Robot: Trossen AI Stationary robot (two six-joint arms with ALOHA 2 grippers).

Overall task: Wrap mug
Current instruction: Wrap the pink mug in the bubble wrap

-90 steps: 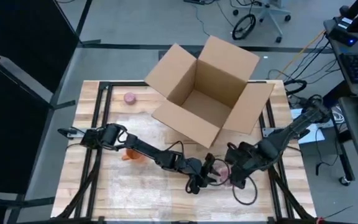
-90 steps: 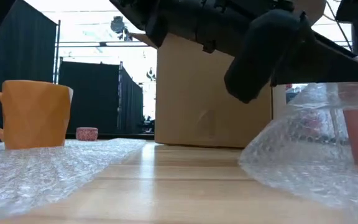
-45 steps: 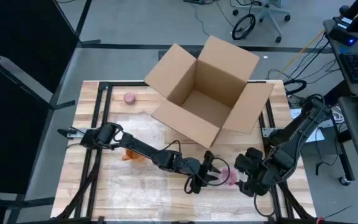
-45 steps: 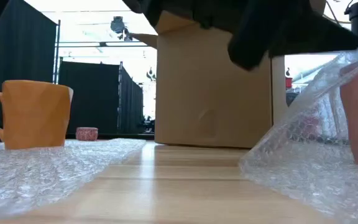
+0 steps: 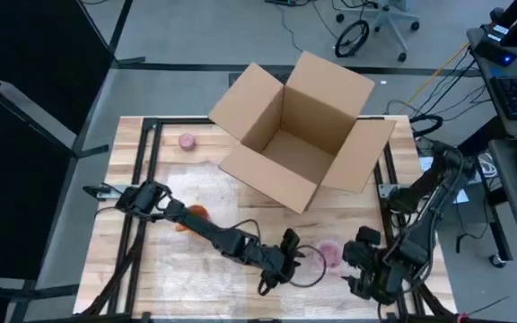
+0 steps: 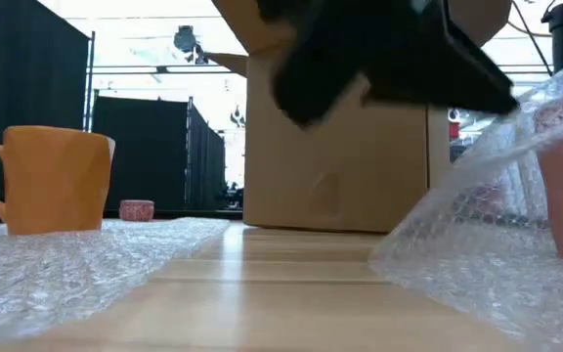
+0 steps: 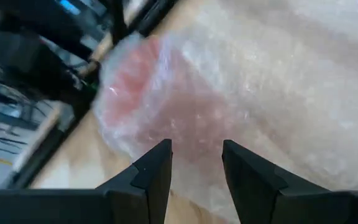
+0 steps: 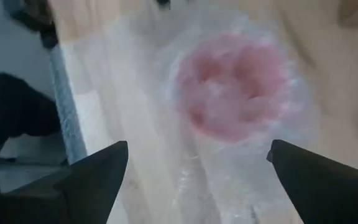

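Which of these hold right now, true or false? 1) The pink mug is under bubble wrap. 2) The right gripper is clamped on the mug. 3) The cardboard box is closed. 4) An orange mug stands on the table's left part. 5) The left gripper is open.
1) True: the pink mug sits covered by bubble wrap.
2) False: the right gripper is open and off the mug, just to the right of it.
3) False: the cardboard box has its flaps open.
4) True: the orange mug stands there, beside the left arm.
5) True: the left gripper has its fingers apart, beside the wrapped mug.
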